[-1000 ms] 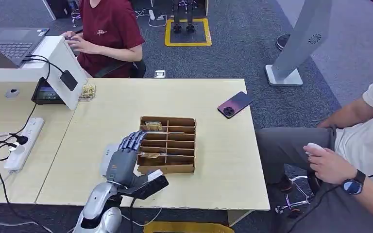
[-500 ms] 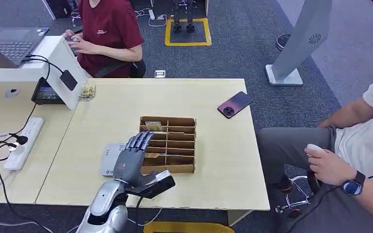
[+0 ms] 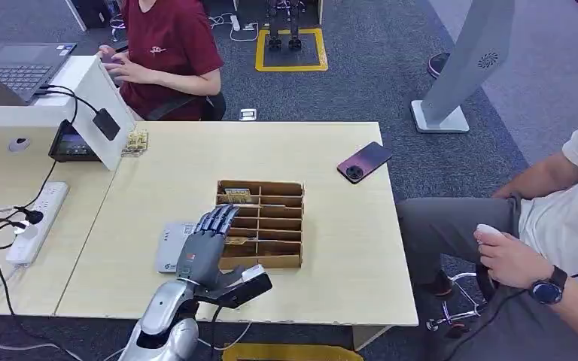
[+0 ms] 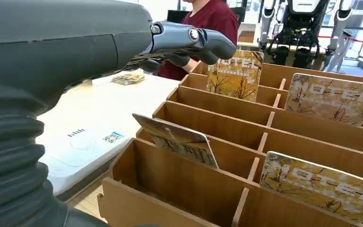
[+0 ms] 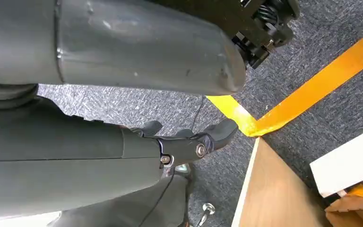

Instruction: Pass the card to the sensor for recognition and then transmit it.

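Observation:
A wooden slotted card box (image 3: 293,226) stands mid-table with hotel cards in it: two in far slots (image 3: 237,195) and two in near slots, one of them tilted. My left hand (image 3: 205,244) hovers over the box's left edge, fingers stretched out and apart, holding nothing. In the left wrist view the fingers (image 4: 189,40) reach above the slots, with the tilted card (image 4: 177,139) just below them and other cards (image 4: 236,75) upright beyond. The flat white sensor (image 3: 169,247) lies on the table left of the box. My right hand (image 5: 170,146) hangs beside the table edge, empty.
A phone (image 3: 363,161) lies at the table's far right. A small stack of cards (image 3: 136,141) sits by a white stand (image 3: 98,98). A power strip (image 3: 36,222) lies at left. One person sits behind the table (image 3: 169,45), another at right (image 3: 542,248).
My left hand has shifted a little to the right over the box's left edge. In the last half second it has barely moved.

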You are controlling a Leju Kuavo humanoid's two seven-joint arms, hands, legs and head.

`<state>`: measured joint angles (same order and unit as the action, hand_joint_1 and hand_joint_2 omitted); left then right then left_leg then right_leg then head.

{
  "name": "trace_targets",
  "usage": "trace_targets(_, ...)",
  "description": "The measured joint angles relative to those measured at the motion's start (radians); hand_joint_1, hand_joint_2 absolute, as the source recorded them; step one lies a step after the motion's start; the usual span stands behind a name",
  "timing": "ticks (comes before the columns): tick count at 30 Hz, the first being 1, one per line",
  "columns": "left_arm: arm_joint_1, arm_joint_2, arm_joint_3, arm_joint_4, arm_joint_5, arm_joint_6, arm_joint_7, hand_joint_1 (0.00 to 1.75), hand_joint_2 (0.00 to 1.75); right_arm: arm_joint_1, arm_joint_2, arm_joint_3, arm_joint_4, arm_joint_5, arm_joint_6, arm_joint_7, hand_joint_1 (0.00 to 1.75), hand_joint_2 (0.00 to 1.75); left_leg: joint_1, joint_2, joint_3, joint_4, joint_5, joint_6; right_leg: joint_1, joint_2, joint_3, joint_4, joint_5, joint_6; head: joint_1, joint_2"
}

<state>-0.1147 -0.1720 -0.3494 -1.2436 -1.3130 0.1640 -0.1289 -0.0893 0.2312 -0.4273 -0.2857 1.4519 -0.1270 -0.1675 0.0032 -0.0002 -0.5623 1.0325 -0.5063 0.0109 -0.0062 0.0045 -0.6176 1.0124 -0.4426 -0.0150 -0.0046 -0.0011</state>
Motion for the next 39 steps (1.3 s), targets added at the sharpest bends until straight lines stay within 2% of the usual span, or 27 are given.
trace_targets(1,-0.001,0.0,0.0,0.002,0.001,0.0,0.0,1.52,1.75,0.0,0.0,0.0,0.0,0.0,0.0,0.0,0.0,0.0,0.0,0.0,0.0,0.0,0.0,0.0,0.0,0.0,0.0,0.0,0.0,0.0,0.0,0.0)
trace_targets(2,-0.001,0.0,-0.001,0.004,0.001,0.0,0.0,1.75,1.75,0.0,0.0,0.0,0.0,0.0,0.0,0.0,0.0,0.0,0.0,0.0,0.0,0.0,0.0,0.0,0.0,0.0,0.0,0.0,0.0,0.0,0.0,0.0)
trace_targets(33,-0.019,0.014,-0.017,0.031,0.028,0.007,-0.007,1.75,1.75,-0.003,0.0,0.0,0.0,-0.005,-0.001,-0.012,0.0,0.0,0.0,0.0,0.0,0.0,0.0,0.0,0.0,0.0,0.0,0.0,0.0,0.0,0.0,0.0)
trace_targets(39,-0.024,0.023,-0.02,0.039,0.122,-0.018,-0.058,1.75,1.75,-0.006,0.0,0.002,0.0,-0.006,-0.001,-0.015,0.0,0.0,0.0,0.0,0.0,0.0,0.0,0.0,0.0,0.0,0.0,0.0,0.0,0.0,0.0,0.0)
